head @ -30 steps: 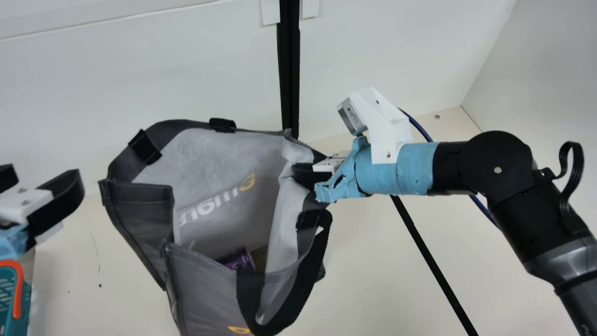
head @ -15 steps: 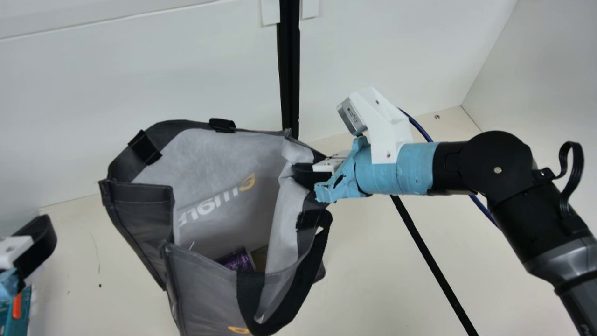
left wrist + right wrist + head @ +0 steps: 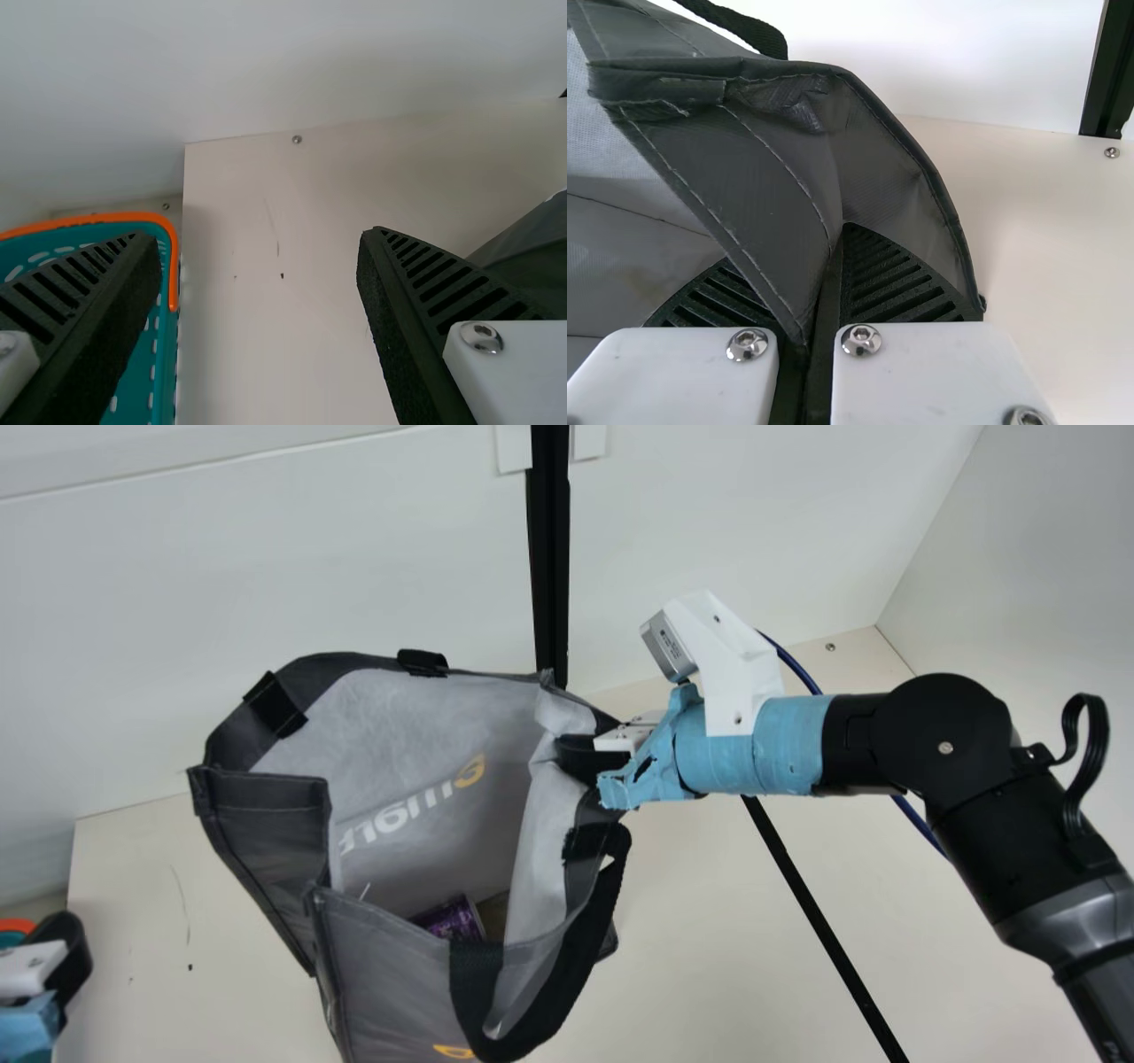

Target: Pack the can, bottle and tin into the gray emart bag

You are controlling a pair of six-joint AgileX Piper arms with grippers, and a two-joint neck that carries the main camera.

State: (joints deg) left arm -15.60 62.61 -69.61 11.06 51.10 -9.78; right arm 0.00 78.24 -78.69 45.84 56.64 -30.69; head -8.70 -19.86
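Note:
At the main view's left edge is my left gripper (image 3: pixel 55 965), left of the gray bag (image 3: pixel 261 815). In the left wrist view this gripper (image 3: pixel 257 243) stands open with nothing between its fingers; part of the bag (image 3: pixel 530 252) lies beyond one finger. My right gripper (image 3: pixel 580 755) is shut on the bag's side rim, whose mouth gapes open. The right wrist view has that gripper (image 3: pixel 835 243) pinching a fold of the bag (image 3: pixel 757 150). Deep inside the bag lies a purple can (image 3: pixel 456 918), with something brownish beside it that I cannot identify.
A teal basket (image 3: pixel 158 350) with an orange rim stands at the left, partly behind my left gripper in the main view. A black post (image 3: pixel 549 558) rises behind the bag, and a black strip (image 3: pixel 824 921) crosses the table at the right.
My left gripper has moved down the main view and leftward, away from the bag, to over the basket's side. The right arm, the bag and the purple can have kept still.

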